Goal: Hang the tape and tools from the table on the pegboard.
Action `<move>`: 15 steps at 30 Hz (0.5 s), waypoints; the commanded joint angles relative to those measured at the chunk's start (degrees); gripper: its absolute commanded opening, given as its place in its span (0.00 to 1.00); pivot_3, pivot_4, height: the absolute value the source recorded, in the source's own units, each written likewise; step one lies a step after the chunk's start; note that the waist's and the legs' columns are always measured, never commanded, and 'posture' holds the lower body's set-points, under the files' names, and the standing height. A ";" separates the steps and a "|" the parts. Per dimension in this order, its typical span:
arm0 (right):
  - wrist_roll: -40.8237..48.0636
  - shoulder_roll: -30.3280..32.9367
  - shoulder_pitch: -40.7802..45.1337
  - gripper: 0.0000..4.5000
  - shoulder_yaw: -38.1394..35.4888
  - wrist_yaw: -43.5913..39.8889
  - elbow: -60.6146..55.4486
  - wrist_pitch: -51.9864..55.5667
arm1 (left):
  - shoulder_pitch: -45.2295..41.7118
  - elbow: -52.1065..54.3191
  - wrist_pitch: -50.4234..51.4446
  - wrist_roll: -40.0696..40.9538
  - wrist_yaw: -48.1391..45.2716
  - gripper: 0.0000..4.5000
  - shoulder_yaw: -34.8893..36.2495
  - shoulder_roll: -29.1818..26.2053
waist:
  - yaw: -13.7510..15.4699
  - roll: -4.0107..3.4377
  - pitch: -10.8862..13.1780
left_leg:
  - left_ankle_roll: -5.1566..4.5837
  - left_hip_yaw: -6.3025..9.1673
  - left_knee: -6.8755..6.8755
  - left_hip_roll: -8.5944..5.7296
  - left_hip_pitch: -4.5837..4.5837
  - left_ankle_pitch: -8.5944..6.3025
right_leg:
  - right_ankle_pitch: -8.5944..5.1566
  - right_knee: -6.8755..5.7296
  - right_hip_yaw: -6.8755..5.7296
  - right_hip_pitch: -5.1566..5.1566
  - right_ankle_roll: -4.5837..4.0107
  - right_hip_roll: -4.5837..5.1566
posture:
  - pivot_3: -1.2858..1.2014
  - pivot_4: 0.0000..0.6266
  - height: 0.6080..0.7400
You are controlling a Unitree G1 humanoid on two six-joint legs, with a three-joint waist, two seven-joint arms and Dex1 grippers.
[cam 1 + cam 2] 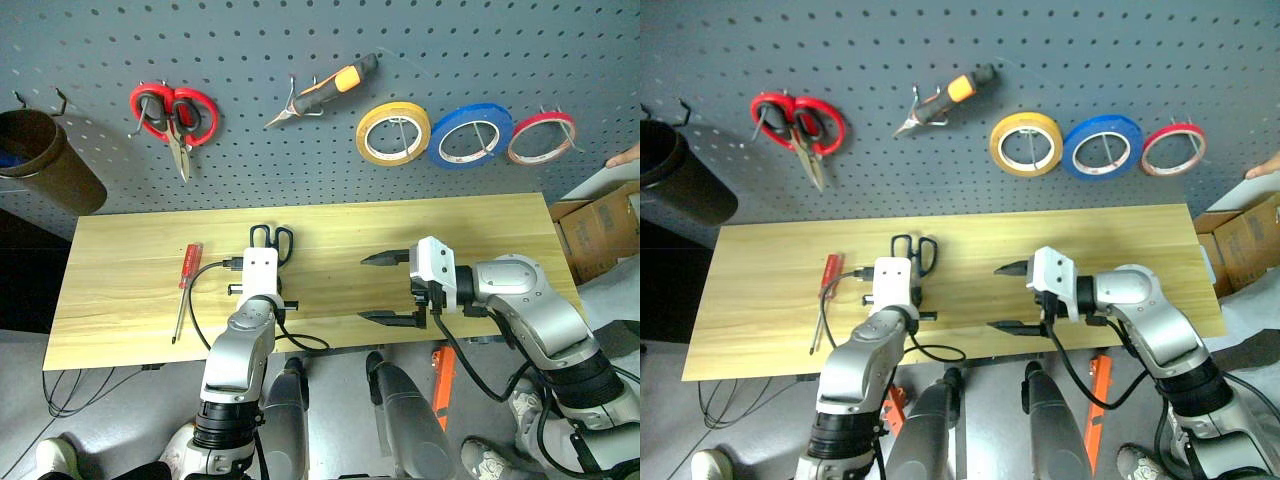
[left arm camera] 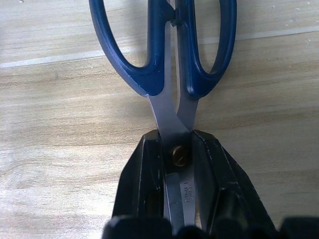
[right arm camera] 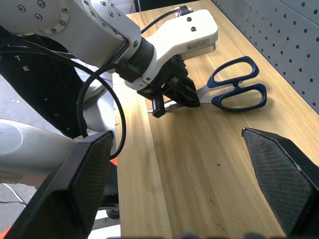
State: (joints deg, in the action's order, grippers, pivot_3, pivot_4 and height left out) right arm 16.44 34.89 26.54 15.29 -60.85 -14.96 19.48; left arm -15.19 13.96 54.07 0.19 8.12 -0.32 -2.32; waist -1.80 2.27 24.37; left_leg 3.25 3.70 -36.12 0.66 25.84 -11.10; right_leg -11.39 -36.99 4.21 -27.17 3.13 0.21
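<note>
Dark-blue handles, steel blades, and the left claw (image 2: 182, 164) has its 2 black fingers (image 2: 144, 174) clamped on the scissors (image 3: 234, 89) right at the brass pivot screw, blades running back between the jaws. The scissors lie flat on the bench (image 1: 130, 300), handle loops pointing toward the pegboard (image 1: 300, 150), near the bench's back edge.

That grip spot looks sensible to me: the pivot is the stiffest part, and pinching there should keep the 2 blades from scissoring apart. Bare steel is slick, though, and the handle end is likely the heavier half, so the loops could sag or swivel once lifted. The loops are what must go over a hook, so leaving them free is the right call.

Over on the right, the right claw (image 1: 392, 290) hangs above the bench with its jaws spread wide and nothing in them, pointing across toward the left arm.

Red-handled screwdriver (image 1: 186, 285) lies on the bench, well to the left of the scissors: slim, rigid, prone to rolling, best taken by the handle.

Up on the pegboard, the red tape ring (image 1: 541, 137) already hangs at the far right, beside the blue roll (image 1: 470, 134) and the yellow roll (image 1: 393, 133).
</note>
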 commanded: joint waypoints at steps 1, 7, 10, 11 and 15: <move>0.12 0.04 0.24 1.00 -0.81 -0.25 -1.41 -0.98 | 1.21 0.98 -0.89 0.67 -0.71 0.12 0.73 1.38 | 0.00 0.01 0.00 | 0.00 0.00 0.00 0.00 0.00 0.00 | 0.00 0.00 0.00 0.00 0.00 0.00 | 0.51 0.77 1.00; -0.02 0.11 0.17 1.00 -1.00 0.03 -1.51 -1.11 | 3.18 4.96 -2.48 3.99 -2.60 0.12 1.74 5.41 | 0.06 0.03 0.02 | 0.00 0.00 0.00 -0.01 0.03 0.00 | 0.00 0.03 0.00 0.00 0.00 0.02 | 0.51 0.77 1.00; 0.37 0.03 -0.04 1.00 -1.44 0.60 -2.24 -0.47 | 6.42 10.37 -0.17 4.68 -3.26 0.12 1.01 5.76 | 0.04 0.17 0.11 | 0.01 0.01 0.01 -0.03 0.06 0.00 | -0.01 0.05 -0.01 0.00 0.02 0.04 | 0.51 0.76 1.00; 0.59 -0.01 -0.17 1.00 -1.60 0.80 -2.51 -0.17 | 7.51 12.12 0.66 4.84 -3.43 0.12 0.80 5.45 | -0.03 0.17 0.12 | 0.01 0.03 0.02 -0.02 0.06 0.00 | -0.01 0.05 -0.01 0.00 0.02 0.04 | 0.52 0.75 1.00; 0.85 -0.14 -0.33 1.00 -1.73 1.23 -2.58 0.15 | 9.49 15.33 2.55 4.84 -3.66 0.12 0.79 4.63 | -0.02 0.18 0.14 | 0.01 0.04 0.04 0.00 0.04 -0.01 | -0.02 0.02 -0.01 -0.01 0.02 0.00 | 0.52 0.75 1.00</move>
State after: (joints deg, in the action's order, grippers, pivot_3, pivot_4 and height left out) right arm 16.57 34.89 26.42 14.57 -59.70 -15.11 19.67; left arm -6.40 25.87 56.15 4.69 4.72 0.95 2.43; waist -1.82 2.45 24.50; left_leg 3.26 3.76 -36.10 0.65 25.88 -11.11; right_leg -11.41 -36.97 4.19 -27.19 3.16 0.21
